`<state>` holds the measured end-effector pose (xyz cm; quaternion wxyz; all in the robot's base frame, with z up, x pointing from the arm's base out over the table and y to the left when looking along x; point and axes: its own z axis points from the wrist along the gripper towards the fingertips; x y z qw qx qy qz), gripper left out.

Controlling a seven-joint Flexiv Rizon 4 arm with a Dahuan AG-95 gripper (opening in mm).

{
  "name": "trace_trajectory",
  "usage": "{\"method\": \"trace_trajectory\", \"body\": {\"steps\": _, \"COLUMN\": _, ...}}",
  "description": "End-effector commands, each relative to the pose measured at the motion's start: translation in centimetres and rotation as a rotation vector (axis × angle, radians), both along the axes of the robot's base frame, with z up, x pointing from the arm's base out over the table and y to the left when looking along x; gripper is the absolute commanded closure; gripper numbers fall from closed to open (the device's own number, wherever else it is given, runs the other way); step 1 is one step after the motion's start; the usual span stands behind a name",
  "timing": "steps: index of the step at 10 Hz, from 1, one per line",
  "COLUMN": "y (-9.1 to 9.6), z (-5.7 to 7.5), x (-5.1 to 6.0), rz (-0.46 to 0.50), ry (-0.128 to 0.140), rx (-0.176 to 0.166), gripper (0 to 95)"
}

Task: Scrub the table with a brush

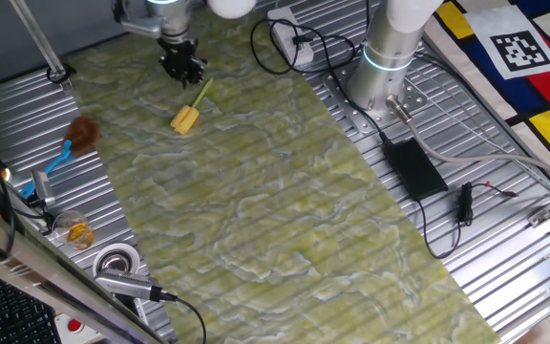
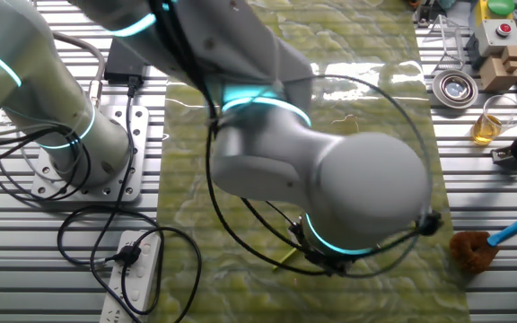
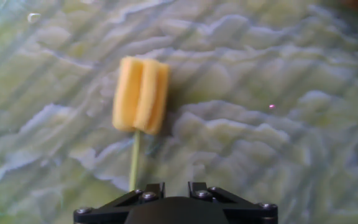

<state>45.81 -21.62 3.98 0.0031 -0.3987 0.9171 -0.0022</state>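
Observation:
The brush lies flat on the marbled yellow-green table [image 1: 285, 191], near its far left end. Its yellow blocky head [image 1: 185, 119] points away from me and its thin pale stem [image 1: 203, 93] runs up toward the gripper. My gripper [image 1: 181, 65] hangs just above the table beside the stem's far end, nearly closed and empty. In the hand view the brush head [image 3: 140, 94] is left of centre on the table [image 3: 278, 137]. The stem [image 3: 133, 162] runs down just left of my gripper [image 3: 176, 186], not between its fingers. In the other fixed view the arm hides the gripper.
A brown fluffy brush with a blue handle [image 1: 79, 134] lies on the metal panel at the left, with a glass cup [image 1: 74, 229] and a tape roll [image 1: 116, 260]. The arm base [image 1: 385, 57], a power strip [image 1: 289, 38], a black adapter [image 1: 413, 167] and cables lie at the right.

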Motion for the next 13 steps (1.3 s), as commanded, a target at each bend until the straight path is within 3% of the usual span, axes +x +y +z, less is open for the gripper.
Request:
{"method": "trace_trajectory", "body": {"steps": 1, "y": 0.4, "z": -0.6, "x": -0.8, "rz": -0.006, "ry": -0.007, "rx": 0.005, "gripper": 76.0}}
{"method": "trace_trajectory", "body": {"steps": 4, "y": 0.8, "z": -0.8, "x": -1.1, "rz": 0.001, "ry": -0.008, "rx": 0.007, "gripper": 76.0}}
{"method": "trace_trajectory", "body": {"steps": 5, "y": 1.0, "z": -1.0, "x": -1.2, "rz": 0.000, "ry": -0.011, "rx": 0.010, "gripper": 57.0}}
{"method": "trace_trajectory", "body": {"steps": 8, "y": 1.8, "z": -1.4, "x": -1.2, "rz": 0.006, "ry": -0.011, "rx": 0.008, "gripper": 57.0}}
{"method": "trace_trajectory", "body": {"steps": 9, "y": 1.8, "z": -1.5, "x": -1.2, "rz": 0.016, "ry": -0.012, "rx": 0.005, "gripper": 76.0}}
{"method": "trace_trajectory", "body": {"steps": 13, "y": 1.9, "z": -2.5, "x": -1.2, "rz": 0.079, "ry": -0.002, "rx": -0.014, "gripper": 76.0}}
